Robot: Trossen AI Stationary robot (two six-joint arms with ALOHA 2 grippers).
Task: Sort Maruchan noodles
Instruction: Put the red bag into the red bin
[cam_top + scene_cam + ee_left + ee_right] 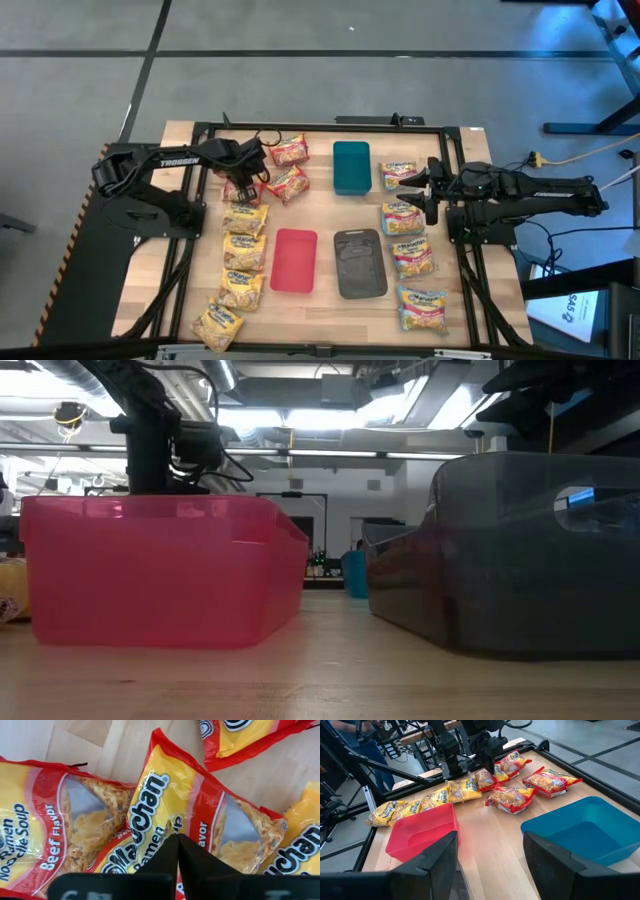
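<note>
my left claw (177, 851) is pinched shut on nothing, with the beef ramen packet (192, 815) directly beneath; red tray (294, 260) lies toward 5 o'clock.

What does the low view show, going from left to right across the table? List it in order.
Yellow packet at the edge → pink tray → teal tray far behind → grey tray.

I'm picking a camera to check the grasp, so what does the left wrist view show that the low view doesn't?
Only the left wrist view shows the left gripper shut and empty over a red Beef packet, with more red packets alongside. Only the low view shows the pink tray and grey tray side on, with the room behind. Both show the wooden table.
</note>
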